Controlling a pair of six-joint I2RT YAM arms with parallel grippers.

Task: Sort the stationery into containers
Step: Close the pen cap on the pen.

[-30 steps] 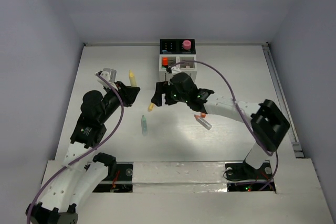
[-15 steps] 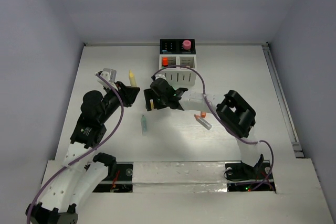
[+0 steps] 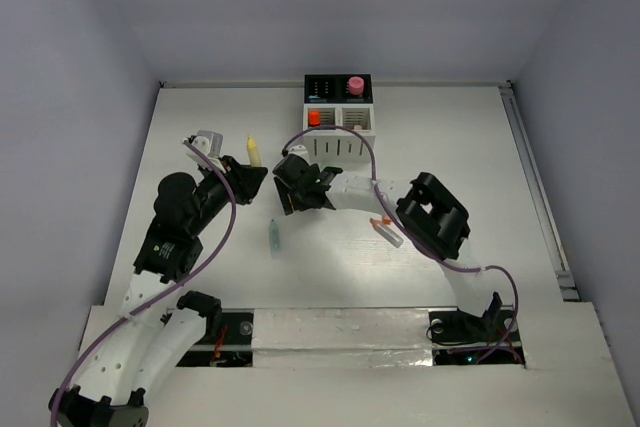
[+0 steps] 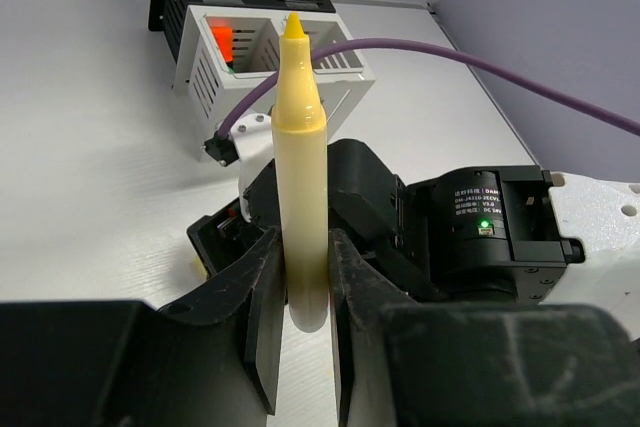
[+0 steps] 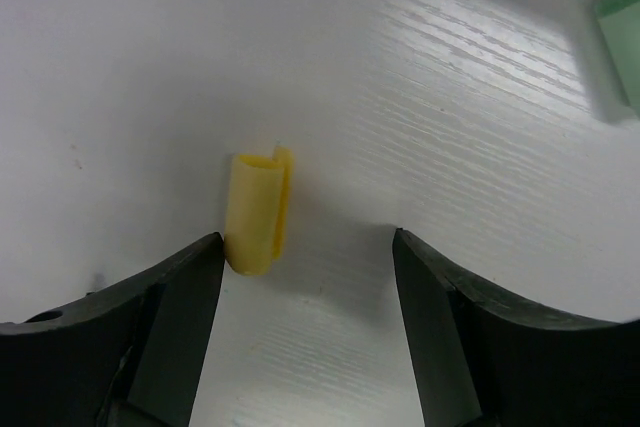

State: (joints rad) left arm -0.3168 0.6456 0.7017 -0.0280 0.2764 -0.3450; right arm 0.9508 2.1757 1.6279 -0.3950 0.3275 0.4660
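My left gripper (image 3: 247, 173) is shut on an uncapped yellow highlighter (image 3: 252, 150) and holds it tip up off the table; the left wrist view shows its barrel (image 4: 300, 147) clamped between my fingers (image 4: 262, 297). My right gripper (image 3: 288, 200) is open and low over the table. In the right wrist view a small yellow cap (image 5: 255, 212) lies on the table just ahead of the left fingertip (image 5: 185, 287), at the left of the gap. The organizer (image 3: 338, 112) stands at the back, with a pink item (image 3: 354, 84) in a black compartment and an orange one (image 3: 314, 117) in a white one.
A green highlighter (image 3: 273, 237) lies in front of my right gripper and shows at the right wrist view's top right (image 5: 622, 37). An uncapped orange marker (image 3: 385, 230) lies under my right forearm. My right gripper's body (image 4: 360, 197) is close to the right of the left gripper.
My right gripper has moved left and down from near the organizer to the yellow cap, its arm folding in. My left arm with the yellow highlighter has not moved.
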